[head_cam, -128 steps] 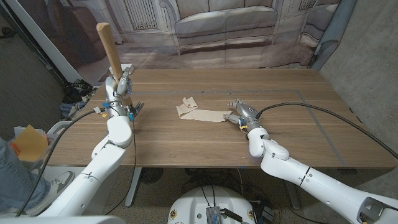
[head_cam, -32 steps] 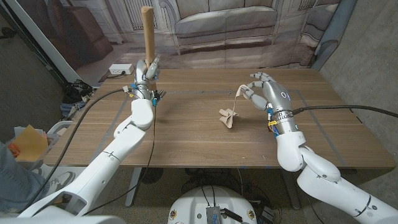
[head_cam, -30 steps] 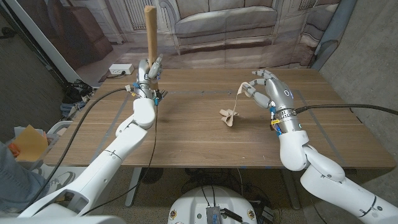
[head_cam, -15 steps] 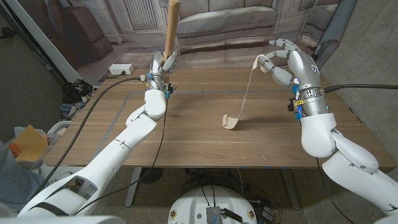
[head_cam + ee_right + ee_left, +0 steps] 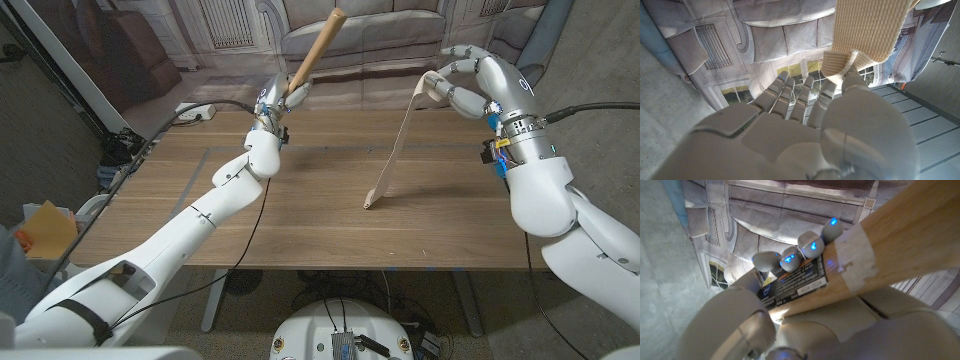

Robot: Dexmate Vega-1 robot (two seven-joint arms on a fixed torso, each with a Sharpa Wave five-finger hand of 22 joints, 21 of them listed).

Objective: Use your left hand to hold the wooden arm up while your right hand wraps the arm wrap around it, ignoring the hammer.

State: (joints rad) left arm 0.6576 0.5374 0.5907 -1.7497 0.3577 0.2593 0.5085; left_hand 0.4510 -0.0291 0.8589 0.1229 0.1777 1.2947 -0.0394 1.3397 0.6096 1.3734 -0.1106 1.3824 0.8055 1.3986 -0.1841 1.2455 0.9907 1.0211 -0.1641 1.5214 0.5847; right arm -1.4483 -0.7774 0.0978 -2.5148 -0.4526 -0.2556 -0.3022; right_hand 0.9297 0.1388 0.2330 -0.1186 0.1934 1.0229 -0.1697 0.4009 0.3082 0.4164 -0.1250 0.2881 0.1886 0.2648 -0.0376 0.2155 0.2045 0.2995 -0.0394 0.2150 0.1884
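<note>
Since half a second ago, the right hand [image 5: 487, 85] has lifted the wrap [image 5: 395, 140] higher, so the strip now hangs nearly straight, its lower end just touching the counter [image 5: 300, 215] near the middle. Its top end is pinched in the fingers [image 5: 832, 90] above the far right of the counter. At the far edge, left of centre, the left hand [image 5: 277, 100] is clamped around the wooden arm [image 5: 315, 48], which has tipped from near upright to leaning toward the right hand.
</note>
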